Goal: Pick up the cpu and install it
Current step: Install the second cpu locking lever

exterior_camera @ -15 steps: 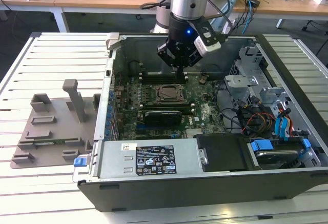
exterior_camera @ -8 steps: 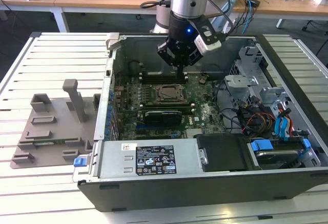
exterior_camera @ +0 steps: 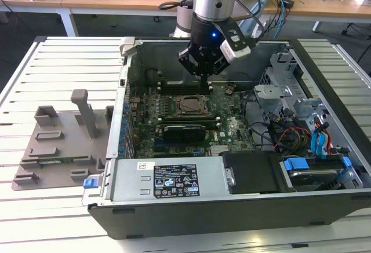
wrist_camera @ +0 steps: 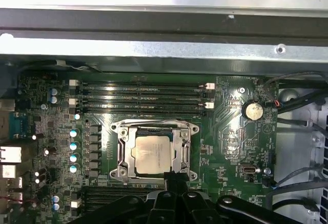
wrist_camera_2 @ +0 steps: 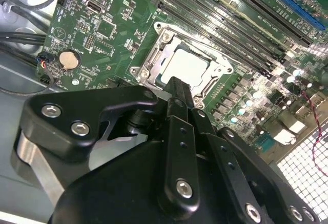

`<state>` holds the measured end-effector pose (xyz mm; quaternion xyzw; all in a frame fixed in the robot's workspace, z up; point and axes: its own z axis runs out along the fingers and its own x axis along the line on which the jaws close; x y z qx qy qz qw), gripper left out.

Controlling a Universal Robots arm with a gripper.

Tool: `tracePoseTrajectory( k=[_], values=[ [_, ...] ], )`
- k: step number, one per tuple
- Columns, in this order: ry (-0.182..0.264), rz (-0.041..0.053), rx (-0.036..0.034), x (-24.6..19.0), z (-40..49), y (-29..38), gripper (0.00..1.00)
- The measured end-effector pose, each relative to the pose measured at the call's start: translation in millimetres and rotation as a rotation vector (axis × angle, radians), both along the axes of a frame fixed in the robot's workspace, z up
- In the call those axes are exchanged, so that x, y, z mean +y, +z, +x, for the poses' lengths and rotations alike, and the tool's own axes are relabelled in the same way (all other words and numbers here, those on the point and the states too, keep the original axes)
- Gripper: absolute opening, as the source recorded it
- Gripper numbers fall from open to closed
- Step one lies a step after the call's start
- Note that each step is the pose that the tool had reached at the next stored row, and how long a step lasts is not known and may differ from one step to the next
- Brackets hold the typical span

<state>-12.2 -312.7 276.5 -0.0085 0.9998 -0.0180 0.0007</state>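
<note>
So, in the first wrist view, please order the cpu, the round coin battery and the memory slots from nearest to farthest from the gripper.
1. The cpu, seated in its socket, just beyond the gripper.
2. The memory slots, past the socket.
3. The coin battery, off to one side near the cables.
</note>
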Motion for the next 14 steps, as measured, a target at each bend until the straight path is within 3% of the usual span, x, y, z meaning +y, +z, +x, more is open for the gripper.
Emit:
tracePoseTrajectory(
  k=[14],
  values=[
    [0.000,0.0001,-0.0001,-22.4,0.0,0.0,0.11]
  ],
)
